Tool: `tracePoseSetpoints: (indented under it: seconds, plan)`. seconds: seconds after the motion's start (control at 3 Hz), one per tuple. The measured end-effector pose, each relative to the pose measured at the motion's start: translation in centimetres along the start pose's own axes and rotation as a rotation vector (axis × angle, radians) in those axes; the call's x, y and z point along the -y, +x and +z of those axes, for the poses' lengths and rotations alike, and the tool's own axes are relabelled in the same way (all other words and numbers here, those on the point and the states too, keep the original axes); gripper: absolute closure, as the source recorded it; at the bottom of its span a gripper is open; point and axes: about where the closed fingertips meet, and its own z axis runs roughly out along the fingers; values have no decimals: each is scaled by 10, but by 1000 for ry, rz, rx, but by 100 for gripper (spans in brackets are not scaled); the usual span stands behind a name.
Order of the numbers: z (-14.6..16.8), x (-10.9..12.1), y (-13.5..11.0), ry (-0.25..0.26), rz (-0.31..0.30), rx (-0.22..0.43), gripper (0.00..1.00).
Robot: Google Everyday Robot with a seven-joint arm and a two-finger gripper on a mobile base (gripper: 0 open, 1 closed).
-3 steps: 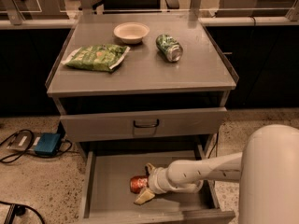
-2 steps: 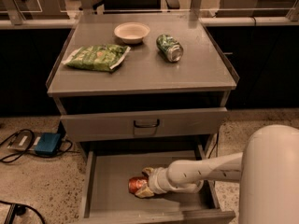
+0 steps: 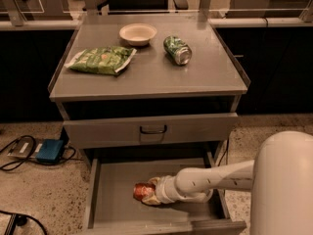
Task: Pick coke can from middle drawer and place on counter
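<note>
The coke can (image 3: 142, 191), red-orange with a silvery end, lies on its side on the floor of the open middle drawer (image 3: 112, 180). My gripper (image 3: 152, 194) reaches in from the right on a white arm and sits against the can's right end, its fingers around the can. The counter (image 3: 146, 75) is the grey metal top above the drawers.
On the counter lie a green chip bag (image 3: 100, 61), a pale bowl (image 3: 138, 33) and a green can (image 3: 177, 50) on its side. A closed drawer front with a dark loop handle (image 3: 153, 129) sits above the open drawer. A blue box (image 3: 50, 151) and cables lie on the floor at left.
My gripper has closed on the coke can, so its fingers now cover the can's right part. The can has shifted slightly left.
</note>
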Motion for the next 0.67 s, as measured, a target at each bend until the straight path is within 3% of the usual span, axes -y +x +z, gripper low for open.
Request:
tracePoseSetpoints:
  seconds: [0.33,0.67]
  plan:
    - [0,0,0,0,0,0,100]
    - [0,0,0,0,0,0,100]
